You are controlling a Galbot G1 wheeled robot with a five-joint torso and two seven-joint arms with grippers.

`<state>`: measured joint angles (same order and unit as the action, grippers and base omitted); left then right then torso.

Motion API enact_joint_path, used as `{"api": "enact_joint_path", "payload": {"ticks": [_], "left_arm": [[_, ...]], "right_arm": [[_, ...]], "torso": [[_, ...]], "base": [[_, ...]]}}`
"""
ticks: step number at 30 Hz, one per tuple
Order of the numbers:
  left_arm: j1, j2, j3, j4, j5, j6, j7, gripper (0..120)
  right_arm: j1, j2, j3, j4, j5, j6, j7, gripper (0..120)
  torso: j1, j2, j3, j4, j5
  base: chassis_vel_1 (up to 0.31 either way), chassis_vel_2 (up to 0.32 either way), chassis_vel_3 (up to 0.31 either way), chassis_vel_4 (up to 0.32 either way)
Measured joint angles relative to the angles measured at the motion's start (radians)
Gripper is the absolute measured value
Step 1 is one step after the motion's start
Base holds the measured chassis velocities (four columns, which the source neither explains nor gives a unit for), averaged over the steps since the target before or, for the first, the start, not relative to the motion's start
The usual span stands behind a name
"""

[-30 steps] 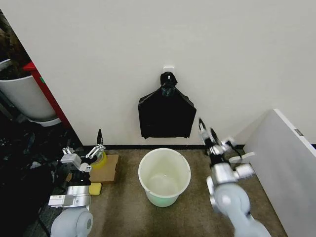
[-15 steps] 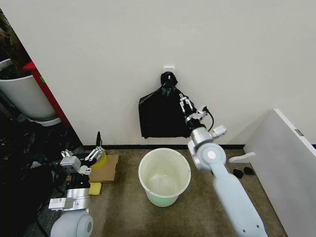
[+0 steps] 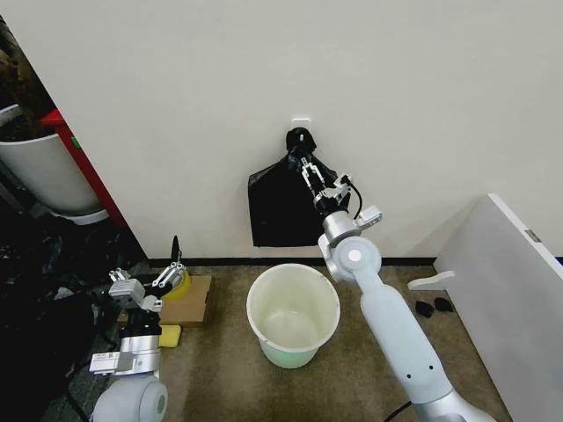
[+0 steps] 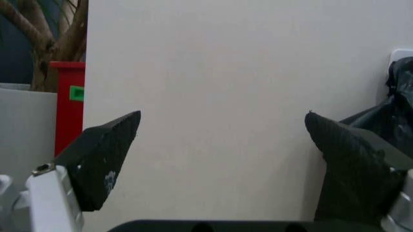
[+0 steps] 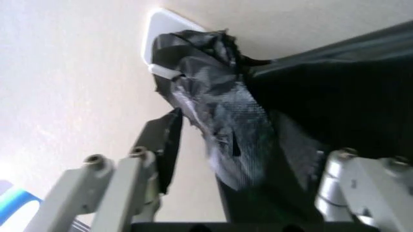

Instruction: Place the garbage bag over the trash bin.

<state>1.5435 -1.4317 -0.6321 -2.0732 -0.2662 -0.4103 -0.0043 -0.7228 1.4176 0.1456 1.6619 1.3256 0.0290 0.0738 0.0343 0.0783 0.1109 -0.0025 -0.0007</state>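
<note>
The garbage bag (image 3: 295,204) is hanging flat against the wall in the upper middle of the head view, its bunched top caught on a small white hook (image 3: 301,120). The trash bin (image 3: 293,314) is standing on the floor directly below it, empty and well apart from the bag.

The right gripper (image 3: 305,165) is reaching up to the bag's gathered neck. In the right wrist view, its fingers (image 5: 164,145) are spread, with the crinkled neck (image 5: 216,130) lying between them; they are probably not pinching it yet, though the far finger is hidden behind the plastic. The left gripper (image 3: 172,261) is idling at the lower left of the head view, fingers (image 4: 106,157) spread, near a cardboard box (image 3: 186,301).

The main risk is judged to be at the hook. If the fingers close low on the neck and pull outward instead of lifting, the thin plastic could stretch or tear where it is looped over the hook, or the hook could come off the wall. A shallow grip on slick film could also slip, dropping the bag beside the bin, not into reach. Closing off-centre might catch only a fold.
</note>
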Motion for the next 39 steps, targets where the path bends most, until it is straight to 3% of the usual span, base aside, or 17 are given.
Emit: {"api": "enact_joint_path", "payload": {"ticks": [13,18,27,29,33,35,37,39], "left_arm": [[-0.006,0.003,0.011,0.013,0.004,-0.002,-0.003,100],[-0.005,0.005,0.011,0.013,0.005,-0.002,-0.006,100],[0.002,0.016,0.004,-0.006,0.003,-0.002,-0.015,100],[0.004,0.018,0.003,-0.01,0.003,-0.002,-0.019,100],[0.006,0.018,0.006,-0.013,0.004,-0.004,-0.02,100],[0.006,0.016,0.013,-0.02,0.005,-0.004,-0.021,100],[0.006,0.016,0.013,-0.021,0.006,-0.004,-0.021,100],[0.006,0.016,0.017,-0.028,0.008,-0.004,-0.021,100]], "right_arm": [[-0.022,0.015,-0.006,0.014,-0.063,0.036,-0.023,0],[-0.058,-0.004,-0.023,0.044,-0.133,0.038,-0.015,0],[-0.253,-0.199,-0.088,0.128,-0.37,0.063,-0.068,0],[-0.328,-0.281,-0.088,0.16,-0.439,0.074,-0.113,0],[-0.394,-0.336,-0.072,0.181,-0.524,0.084,-0.182,0],[-0.439,-0.361,-0.029,0.17,-0.625,0.096,-0.305,0],[-0.443,-0.363,-0.022,0.165,-0.639,0.099,-0.325,0],[-0.484,-0.368,0.06,0.093,-0.751,0.15,-0.581,0]], "torso": [[0.0,0.0,0.0,0.0,0.0001],[0.0,0.0,0.0,0.0001,0.0001],[0.0,0.0,0.0,-0.0001,0.0005],[0.0,0.0,0.0,-0.0002,0.0003],[0.0,0.0,0.0,0.0001,0.0002],[0.0,0.0,0.0,-0.0001,0.0002],[0.0,0.0,0.0,0.0,0.0003],[0.0,0.0,0.0,-0.0001,0.0005]], "base": [[0.0,0.0,0.0,0.0],[0.0,0.0,0.0,0.0],[0.0,0.0,0.0,0.0],[0.0,0.0,0.0,0.0],[0.0,0.0,0.0,0.0],[0.0,0.0,0.0,0.0],[0.0,0.0,0.0,0.0],[0.0,0.0,0.0,0.0]]}}
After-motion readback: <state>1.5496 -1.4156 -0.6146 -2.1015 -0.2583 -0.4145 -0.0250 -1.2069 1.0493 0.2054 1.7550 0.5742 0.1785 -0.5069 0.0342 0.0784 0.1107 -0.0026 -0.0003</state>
